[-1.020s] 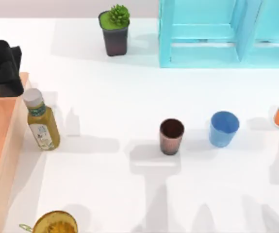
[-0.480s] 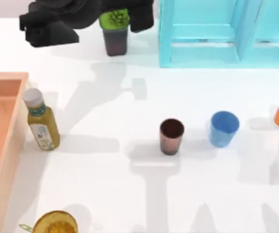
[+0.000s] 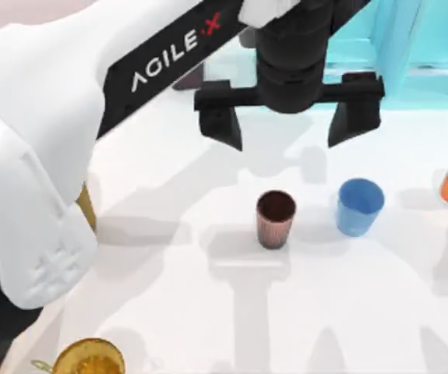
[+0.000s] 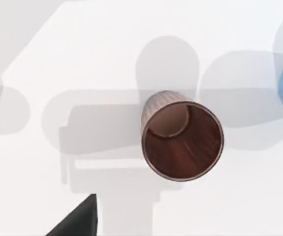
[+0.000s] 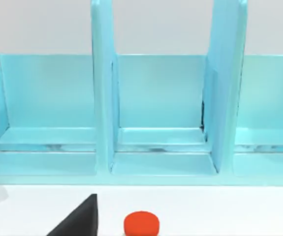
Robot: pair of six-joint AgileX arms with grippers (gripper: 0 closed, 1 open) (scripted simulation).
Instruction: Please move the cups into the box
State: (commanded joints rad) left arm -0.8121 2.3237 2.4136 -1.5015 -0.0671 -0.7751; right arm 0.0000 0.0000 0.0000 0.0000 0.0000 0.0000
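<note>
Blue cup (image 3: 359, 206) close beside brown cup (image 3: 276, 218)

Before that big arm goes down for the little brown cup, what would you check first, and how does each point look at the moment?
1. Left gripper open: ok, its fingers are spread wide.
2. Left gripper over the dark reddish-brown tapered cup: not ok in the top view, where it sits toward the light-blue shelf frame; the left wrist view has the cup near its middle.
3. That cup upright and empty: ok.
4. Room beside it: ok, the bright blue tapered cup stands apart, with bare table between.
5. Path to the box: cannot tell, the arm covers the table's left side.
6. Right gripper out of the way: ok, it faces the shelf frame.
</note>
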